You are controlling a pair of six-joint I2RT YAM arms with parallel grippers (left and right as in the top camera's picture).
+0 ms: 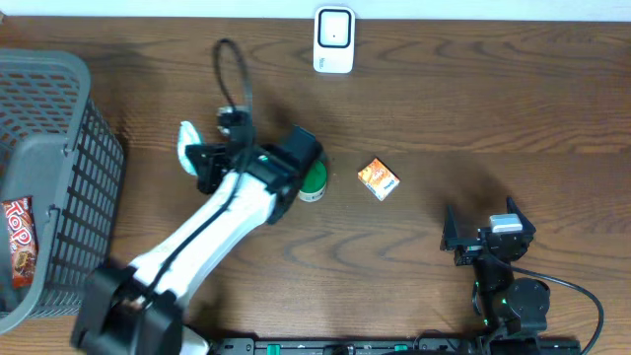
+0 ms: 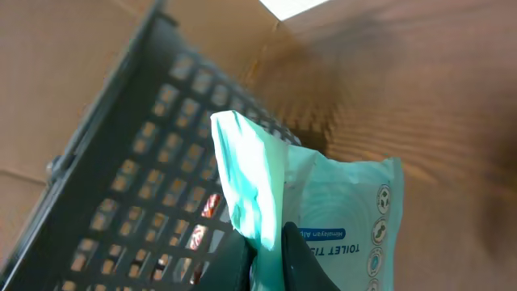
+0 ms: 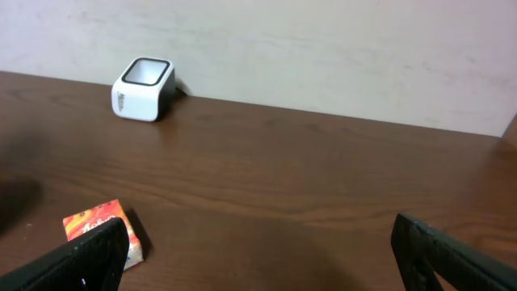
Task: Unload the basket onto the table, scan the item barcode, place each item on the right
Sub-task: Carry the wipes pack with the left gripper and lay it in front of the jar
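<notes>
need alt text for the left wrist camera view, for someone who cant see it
The left gripper is shut on the edge of a mint-green toilet tissue pack, which fills the lower middle of the view. Behind it is a dark grey lattice basket with a red wrapper showing through its holes, on a brown wooden table.

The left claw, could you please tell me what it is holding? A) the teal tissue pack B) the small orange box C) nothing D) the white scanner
A: the left claw is shut on the teal tissue pack, while the small orange box and the white scanner sit apart on the table.
</notes>
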